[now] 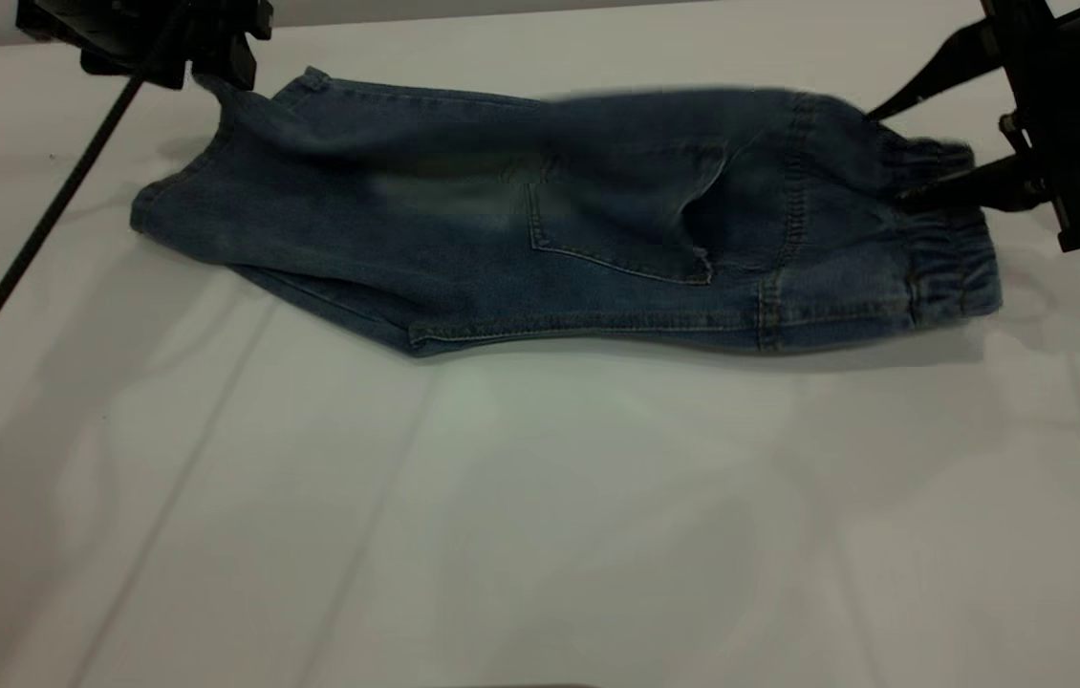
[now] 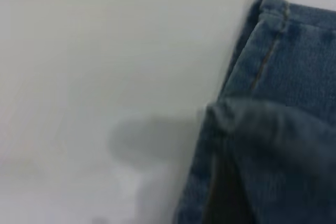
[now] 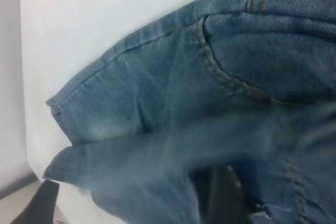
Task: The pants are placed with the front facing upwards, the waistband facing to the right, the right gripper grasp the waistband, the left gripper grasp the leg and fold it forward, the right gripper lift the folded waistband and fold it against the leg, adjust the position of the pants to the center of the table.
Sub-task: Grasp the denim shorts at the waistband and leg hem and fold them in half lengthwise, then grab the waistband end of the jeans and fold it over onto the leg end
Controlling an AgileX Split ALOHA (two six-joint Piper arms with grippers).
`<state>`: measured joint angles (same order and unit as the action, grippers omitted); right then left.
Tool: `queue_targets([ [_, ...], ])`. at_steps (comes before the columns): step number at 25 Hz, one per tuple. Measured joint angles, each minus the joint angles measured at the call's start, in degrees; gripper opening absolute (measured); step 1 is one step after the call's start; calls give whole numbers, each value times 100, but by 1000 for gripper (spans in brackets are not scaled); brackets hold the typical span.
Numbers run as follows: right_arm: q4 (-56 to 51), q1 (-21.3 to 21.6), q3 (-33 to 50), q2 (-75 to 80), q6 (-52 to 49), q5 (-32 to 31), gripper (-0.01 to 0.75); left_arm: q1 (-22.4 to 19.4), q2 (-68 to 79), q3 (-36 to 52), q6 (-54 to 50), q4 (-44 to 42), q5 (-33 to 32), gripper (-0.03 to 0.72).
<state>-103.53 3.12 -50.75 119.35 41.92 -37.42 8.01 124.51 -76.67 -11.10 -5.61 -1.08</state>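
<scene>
The blue denim pants [image 1: 521, 239] lie lengthwise across the far half of the white table [image 1: 540, 535], folded along their length, with a pocket facing up. Their gathered waistband [image 1: 946, 258] points right. My right gripper [image 1: 894, 158] is opening around the waistband's far part. At the far left my left gripper [image 1: 220, 81] is opening at the leg hem, with that corner still raised. Denim [image 2: 294, 51] covers the right side of the left wrist view and drapes over the jaws. In the right wrist view both dark fingers show at the bottom.
A black cable [image 1: 24, 248] runs from the left arm diagonally down to the table's left edge. The table's far edge [image 1: 502, 19] lies just behind the pants. The cloth's upper fold is blurred.
</scene>
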Motion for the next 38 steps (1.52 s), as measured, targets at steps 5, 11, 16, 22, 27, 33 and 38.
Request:
queue_targets([
  [5,0,0,0,0,-255,-250,498,0,0,0,-650,0,-245,457],
  [11,198,0,0,0,98,-1508,505,0,-123,0,-156,0,-703,459],
  [16,1468,0,35,0,-220,-1630,499,0,-247,0,350,0,-776,460],
  [22,2292,0,412,0,-721,-801,499,110,-253,0,616,0,-893,460],
  [27,2106,0,479,0,-605,84,499,233,-259,0,697,0,-893,460],
  [33,1236,0,473,0,278,476,499,470,-259,0,759,0,-893,460],
  [38,942,0,473,0,607,637,380,706,-259,0,764,0,-916,460],
])
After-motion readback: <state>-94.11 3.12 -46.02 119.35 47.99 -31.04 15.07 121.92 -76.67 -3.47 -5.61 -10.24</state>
